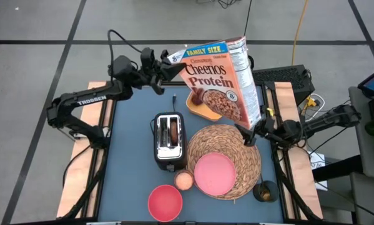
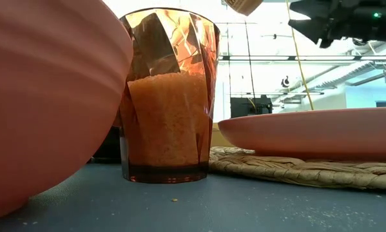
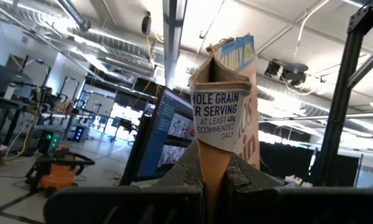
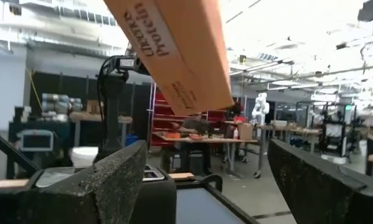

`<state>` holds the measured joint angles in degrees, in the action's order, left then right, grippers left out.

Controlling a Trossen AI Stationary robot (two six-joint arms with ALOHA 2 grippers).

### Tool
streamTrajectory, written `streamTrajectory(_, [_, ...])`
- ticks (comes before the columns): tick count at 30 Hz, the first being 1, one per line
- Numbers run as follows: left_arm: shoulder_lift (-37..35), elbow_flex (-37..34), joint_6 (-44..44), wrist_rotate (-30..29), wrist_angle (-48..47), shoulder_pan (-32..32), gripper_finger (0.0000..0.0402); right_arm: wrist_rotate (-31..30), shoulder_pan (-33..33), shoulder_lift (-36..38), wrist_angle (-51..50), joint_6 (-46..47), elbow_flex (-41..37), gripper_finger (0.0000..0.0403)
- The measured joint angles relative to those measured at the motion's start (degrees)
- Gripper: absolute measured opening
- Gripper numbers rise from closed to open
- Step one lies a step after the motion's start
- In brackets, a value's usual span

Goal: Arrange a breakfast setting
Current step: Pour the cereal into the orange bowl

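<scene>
A cereal box (image 1: pixel 221 78) is held aloft at 12 o'clock by the left gripper (image 1: pixel 166 60), whose fingers (image 3: pixel 192 171) are clamped on its top flap. Below on the tabletop (image 1: pixel 130 125), a toaster (image 1: pixel 169 140), pink bowl (image 1: pixel 165 202) and orange cup (image 1: pixel 183 180) are seen at 7 o'clock. The pink plate (image 1: pixel 213 173) is set on the straw placemat (image 1: pixel 236 147), and the right gripper (image 1: pixel 252 134) is poised at 3 o'clock, fingers (image 4: pixel 111 180) spread wide.

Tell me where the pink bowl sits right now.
In the high view the pink bowl sits at the table's near edge, left of centre, beside the orange cup and just off the woven placemat.
</scene>
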<state>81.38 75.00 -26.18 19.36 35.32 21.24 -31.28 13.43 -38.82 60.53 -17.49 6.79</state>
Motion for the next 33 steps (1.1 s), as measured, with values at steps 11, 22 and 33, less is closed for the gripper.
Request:
streamTrajectory(11, [0.0,0.0,1.01,-1.92,0.77,-2.62,0.0002,0.26,-3.63,-14.61,7.45,-4.21,8.31,0.0329])
streamTrajectory(22, [-0.24,0.14,0.93,-2.36,1.86,-3.22,0.0002,6.9,-7.68,-25.13,9.44,-4.21,16.5,0.0329])
streamTrajectory(33, [-0.11,0.09,0.96,-1.66,2.13,-3.5,0.0002,2.35,-9.63,-28.75,11.15,-1.31,18.14,0.0329])
